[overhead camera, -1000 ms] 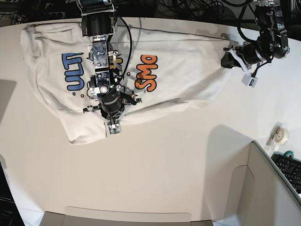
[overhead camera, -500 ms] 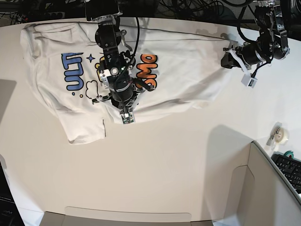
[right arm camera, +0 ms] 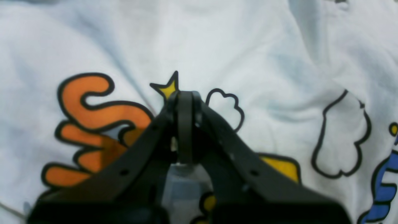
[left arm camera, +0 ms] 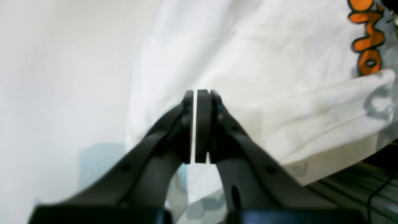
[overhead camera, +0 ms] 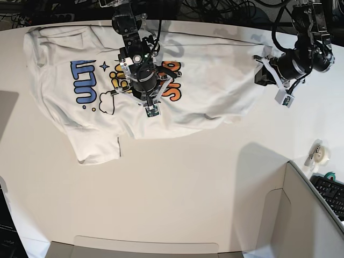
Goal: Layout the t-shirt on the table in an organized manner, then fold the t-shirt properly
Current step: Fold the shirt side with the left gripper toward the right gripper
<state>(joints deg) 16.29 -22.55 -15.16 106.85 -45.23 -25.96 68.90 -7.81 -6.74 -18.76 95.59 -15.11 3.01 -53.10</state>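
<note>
The white t-shirt (overhead camera: 215, 70) lies spread, print up, along the far side of the table (overhead camera: 177, 188), with creases near its lower edge. My right gripper (overhead camera: 150, 103) hangs over the print, shut with nothing in it. In the right wrist view its tips (right arm camera: 185, 93) sit by a yellow star, between the orange lettering and a small cloud on the t-shirt (right arm camera: 217, 37). My left gripper (overhead camera: 259, 72) is at the shirt's right edge. In the left wrist view it (left arm camera: 196, 92) is shut to a hairline above the t-shirt (left arm camera: 279, 62), and a fold runs away from its tips.
A roll of tape (overhead camera: 321, 153) lies near the table's right edge, with a keyboard (overhead camera: 330, 193) beyond it. Grey-white box panels (overhead camera: 301, 220) rise at the front right. Cables (overhead camera: 226, 8) run behind the table's far edge.
My right arm has moved from the shirt's lower hem up and to the right onto the print. The cloth under it has shifted. My left gripper rose slightly at the right edge.
</note>
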